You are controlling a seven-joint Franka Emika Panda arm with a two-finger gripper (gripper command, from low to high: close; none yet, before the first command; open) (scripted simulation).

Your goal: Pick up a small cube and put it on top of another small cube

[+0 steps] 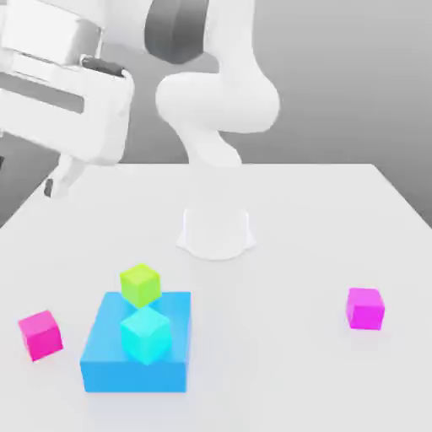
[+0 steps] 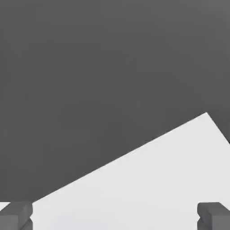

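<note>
Exterior view: my hand (image 1: 57,184) hangs high over the bench (image 1: 295,219), apparently empty, well apart from the small hot-pink cube (image 1: 40,334). Fingers (image 2: 16,215) spread wide.

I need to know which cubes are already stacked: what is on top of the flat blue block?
A cyan cube sits on the flat blue block, near its front. A lime-green cube is at the block's far edge; whether it rests on it or stands behind is unclear. The block's top beneath them is hidden.

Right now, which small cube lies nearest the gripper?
The hot-pink cube, at the exterior view's left below the gripper; the magenta cube sits far right.
</note>
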